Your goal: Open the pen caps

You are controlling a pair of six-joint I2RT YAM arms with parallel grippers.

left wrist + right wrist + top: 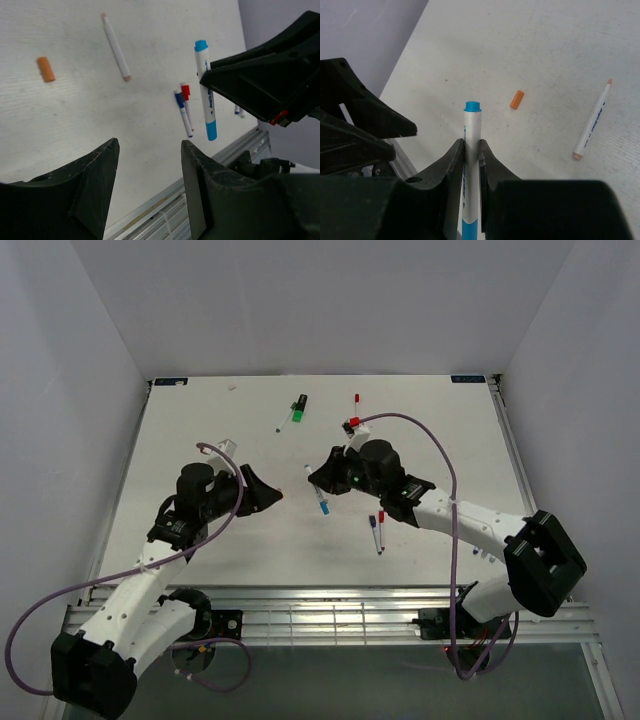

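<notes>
My right gripper (471, 145) is shut on the white barrel of a blue pen (471, 125) and holds it above the table; its blue cap (211, 131) is on, at the lower end. In the top view this gripper (312, 477) and the blue pen (320, 498) are mid-table. My left gripper (149, 150) is open and empty, just left of the pen and apart from it (272, 495). An orange cap (45, 69) lies loose on the table, also seen in the right wrist view (517, 99). An uncapped white pen (116, 47) with an orange tip lies beside it (592, 122).
A blue-capped and a red-capped pen (376, 530) lie side by side near the front edge. A black marker with a green cap (298, 408) and a red pen (356, 400) lie at the back. A metal rail (330, 615) runs along the table's front.
</notes>
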